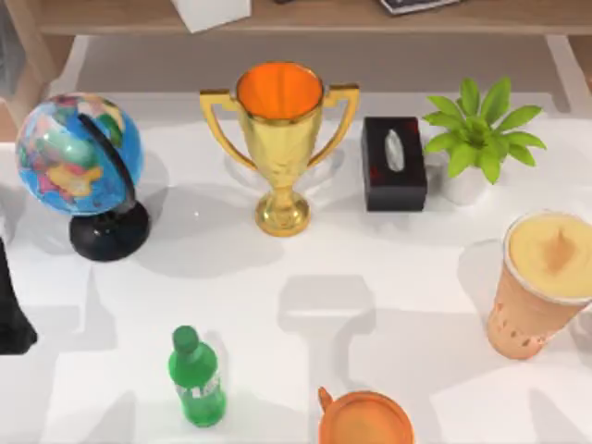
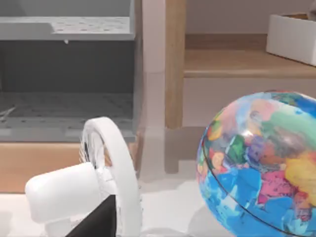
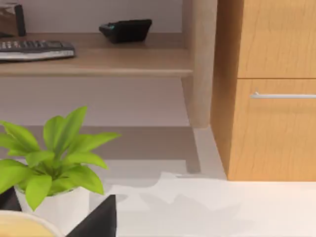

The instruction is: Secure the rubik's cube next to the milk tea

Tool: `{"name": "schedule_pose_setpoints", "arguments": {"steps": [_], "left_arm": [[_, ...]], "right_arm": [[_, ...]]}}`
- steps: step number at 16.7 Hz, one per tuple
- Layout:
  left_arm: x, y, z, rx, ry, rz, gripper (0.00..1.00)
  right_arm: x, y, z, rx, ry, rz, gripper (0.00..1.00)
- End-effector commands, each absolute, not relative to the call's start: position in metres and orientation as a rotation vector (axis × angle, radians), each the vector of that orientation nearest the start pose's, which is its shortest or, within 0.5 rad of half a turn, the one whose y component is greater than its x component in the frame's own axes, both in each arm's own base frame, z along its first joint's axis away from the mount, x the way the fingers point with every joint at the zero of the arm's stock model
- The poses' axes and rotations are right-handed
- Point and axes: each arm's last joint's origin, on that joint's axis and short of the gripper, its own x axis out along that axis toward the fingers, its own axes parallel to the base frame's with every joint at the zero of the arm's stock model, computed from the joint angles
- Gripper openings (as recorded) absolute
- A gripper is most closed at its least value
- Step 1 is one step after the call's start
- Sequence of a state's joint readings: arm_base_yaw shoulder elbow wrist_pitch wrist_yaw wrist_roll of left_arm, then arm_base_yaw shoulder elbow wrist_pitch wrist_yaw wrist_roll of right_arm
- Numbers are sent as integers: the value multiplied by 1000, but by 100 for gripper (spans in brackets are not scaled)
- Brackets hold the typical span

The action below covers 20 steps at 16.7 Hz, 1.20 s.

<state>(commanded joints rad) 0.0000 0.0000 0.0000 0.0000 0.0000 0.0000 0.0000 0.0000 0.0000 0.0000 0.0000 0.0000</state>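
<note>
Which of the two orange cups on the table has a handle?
The short orange mug at the table's front edge, its small handle sticking out on its left. The tall milk tea at the right is a tapered cup with no handle.

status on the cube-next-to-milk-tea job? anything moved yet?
Done: nothing visible. The milk tea stands at the table's right edge with bare white table beside it, no cube there. In hand: nothing; a dark part of the left arm sits at the far left edge, near the globe. Left: find the rubik's cube, grasp it and set it by the cup.
</note>
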Motion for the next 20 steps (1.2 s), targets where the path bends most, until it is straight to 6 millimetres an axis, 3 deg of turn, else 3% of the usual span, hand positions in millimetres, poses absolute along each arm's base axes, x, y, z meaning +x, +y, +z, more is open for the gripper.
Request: {"name": "schedule_pose_setpoints", "arguments": {"steps": [3,5,8,11,13,16,20], "left_arm": [[106,-1,160,0,0,0,100],[106,-1,160,0,0,0,100],[106,-1,160,0,0,0,100],[106,-1,160,0,0,0,100],[106,-1,160,0,0,0,100],[106,-1,160,0,0,0,100],[106,-1,160,0,0,0,100]], "right_arm": [[106,-1,163,0,-1,0,100],[106,0,177,0,-6,-1,100],[113,4,219,0,-14,-4,100],[134,12,276,0,-21,-7,100],[161,22,315,0,-20,-8,100],[217,46,362,-1,-10,-9,100],[299,92,390,-4,3,-10,100]]}}
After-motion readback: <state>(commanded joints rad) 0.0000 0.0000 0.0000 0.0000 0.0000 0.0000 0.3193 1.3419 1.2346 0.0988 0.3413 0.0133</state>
